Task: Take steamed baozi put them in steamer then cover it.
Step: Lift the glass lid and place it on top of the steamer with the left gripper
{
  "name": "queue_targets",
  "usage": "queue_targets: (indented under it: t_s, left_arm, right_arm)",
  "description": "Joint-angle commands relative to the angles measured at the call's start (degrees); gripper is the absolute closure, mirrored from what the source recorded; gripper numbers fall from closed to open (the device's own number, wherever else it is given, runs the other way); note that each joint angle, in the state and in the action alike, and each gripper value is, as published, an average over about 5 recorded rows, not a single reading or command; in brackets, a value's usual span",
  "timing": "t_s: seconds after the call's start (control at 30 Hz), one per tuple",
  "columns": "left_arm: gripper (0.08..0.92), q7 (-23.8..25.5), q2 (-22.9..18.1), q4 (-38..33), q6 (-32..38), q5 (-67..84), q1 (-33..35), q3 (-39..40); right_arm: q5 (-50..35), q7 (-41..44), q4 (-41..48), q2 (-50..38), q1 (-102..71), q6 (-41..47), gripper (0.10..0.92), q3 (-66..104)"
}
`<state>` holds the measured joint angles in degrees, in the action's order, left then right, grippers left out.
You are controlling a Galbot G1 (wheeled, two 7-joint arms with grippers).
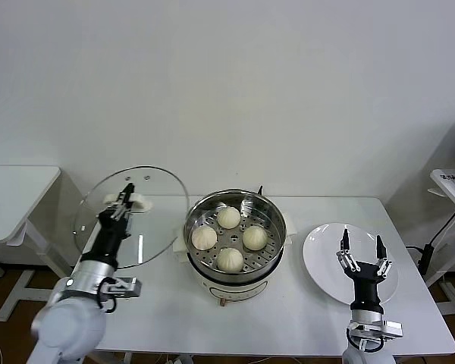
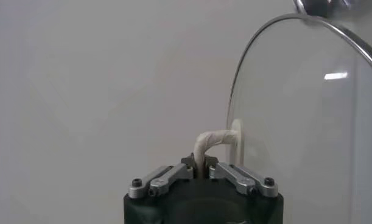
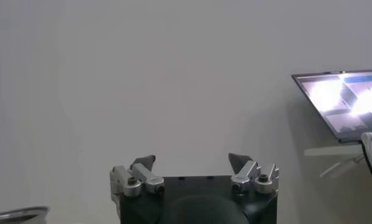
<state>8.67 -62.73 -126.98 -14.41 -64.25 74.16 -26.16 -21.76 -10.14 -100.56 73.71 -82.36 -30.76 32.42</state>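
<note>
All four steamed baozi (image 1: 229,236) are seated on the perforated tray of the steamer (image 1: 235,199), which stands at the middle of the table (image 1: 288,322). Loading is judged complete; only the covering step remains.

The glass lid (image 1: 153,199) is held raised and tilted near the table's left edge, beside the steamer and apart from it. The left gripper (image 2: 203,163) is clenched on the lid's white handle (image 2: 211,141) — the only sound place for a grip, since the glass face is smooth and offers no purchase.

The lid is judged rigid, fairly heavy for a narrow pinch, and fragile; swinging about the handle is to be expected, so it should be levelled before it is lowered onto the steel rim. The baozi are judged soft and easily dented, and should not be struck by the lid.

The right gripper (image 1: 361,253) is parked above the white plate (image 1: 322,258) near the table's right edge — jaws released, nothing held.
</note>
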Motion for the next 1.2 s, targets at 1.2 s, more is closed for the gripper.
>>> queue_targets:
  t_s: [1.2]
  left_arm:
    - [0.807, 13.36, -19.58, 20.42, -26.71, -22.93, -27.35, 38.48]
  right_arm:
    - [3.79, -0.18, 4.00, 1.63, 0.87, -1.14, 0.203, 1.22]
